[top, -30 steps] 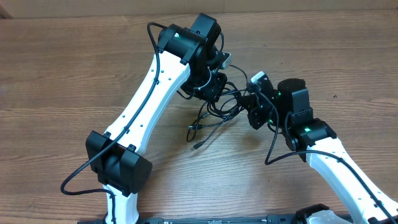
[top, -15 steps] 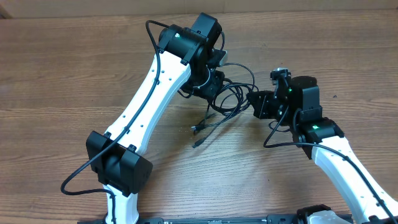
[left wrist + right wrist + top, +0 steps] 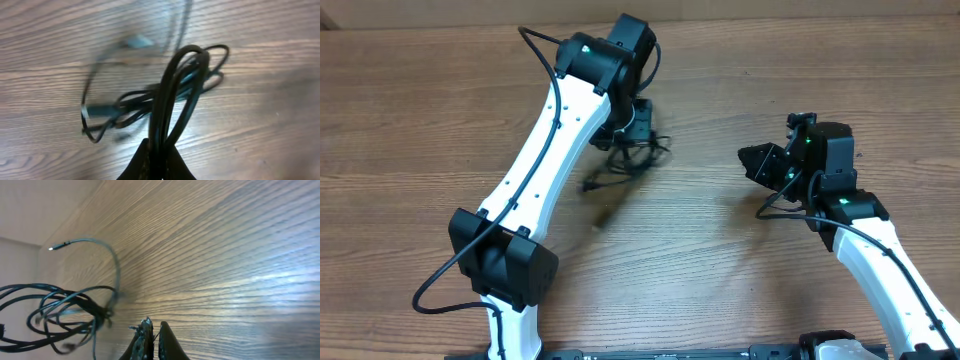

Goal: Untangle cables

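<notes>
Wrist view, bottom centre: left gripper (image 3: 156,161) clamped tight on black cables (image 3: 176,85). Loops rise from fingertips toward upper middle of frame. Rest of bundle blurred at left, over wood-grain table (image 3: 270,125). Overhead: bundle just below left wrist, upper centre of frame, loose ends trailing toward lower left. Right of centre: right gripper (image 3: 754,160) well apart from bundle, jaws closed together, nothing visible between them.
</notes>
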Available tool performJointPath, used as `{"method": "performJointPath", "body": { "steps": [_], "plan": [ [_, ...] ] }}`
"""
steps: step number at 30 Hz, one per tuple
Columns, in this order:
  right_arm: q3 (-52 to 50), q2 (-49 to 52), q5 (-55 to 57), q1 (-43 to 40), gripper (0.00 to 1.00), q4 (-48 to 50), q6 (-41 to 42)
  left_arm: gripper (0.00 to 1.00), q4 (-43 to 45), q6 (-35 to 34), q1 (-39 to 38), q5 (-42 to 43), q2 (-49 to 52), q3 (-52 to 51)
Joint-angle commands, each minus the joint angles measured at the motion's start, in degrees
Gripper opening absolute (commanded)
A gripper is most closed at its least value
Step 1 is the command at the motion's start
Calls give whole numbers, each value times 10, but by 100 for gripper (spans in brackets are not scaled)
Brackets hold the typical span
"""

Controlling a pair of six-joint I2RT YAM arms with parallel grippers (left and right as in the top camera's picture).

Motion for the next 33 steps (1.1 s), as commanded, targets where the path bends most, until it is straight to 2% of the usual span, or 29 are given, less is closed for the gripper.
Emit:
{"method": "performJointPath", "body": {
  "steps": [1,3,4,5,6,8,9,10,12,15,18,22,27,30,33],
  "plan": [
    [4,2,9,-5,4,4,9,4,2,-13,0,-16,0,3],
    [4,2,6,-4,4,3,-26,5,2,17,-1,-16,0,3],
    [4,2,1,-3,8,4,-59,5,2,37,-2,-11,0,3],
    [4,2,-14,-3,18,5,-100,5,2,58,-2,-2,0,3],
    [4,2,-24,-3,23,6,-122,4,2,72,-2,5,0,3],
    [4,2,-105,-3,57,2,-268,4,1,141,-2,43,0,3],
    [4,2,-122,-3,64,-1,-296,4,1,153,-2,50,0,3],
    [4,2,-160,-3,79,-7,-349,4,1,186,-2,74,0,3],
    [4,2,-198,-3,89,-9,-388,4,2,221,-2,108,0,3],
    [4,2,-219,-3,94,-8,-405,5,3,263,-5,164,0,3],
    [4,2,-219,3,95,-8,-405,4,10,258,-12,193,0,3],
    [4,2,-223,20,95,-9,-409,5,20,260,-24,194,0,3],
    [4,3,-240,57,95,-21,-501,4,32,270,-35,193,0,3],
    [4,6,-236,69,95,-24,-519,4,27,271,-34,192,0,3],
    [4,18,-226,71,89,-24,-519,4,24,275,-34,193,0,3]
  ]
}}
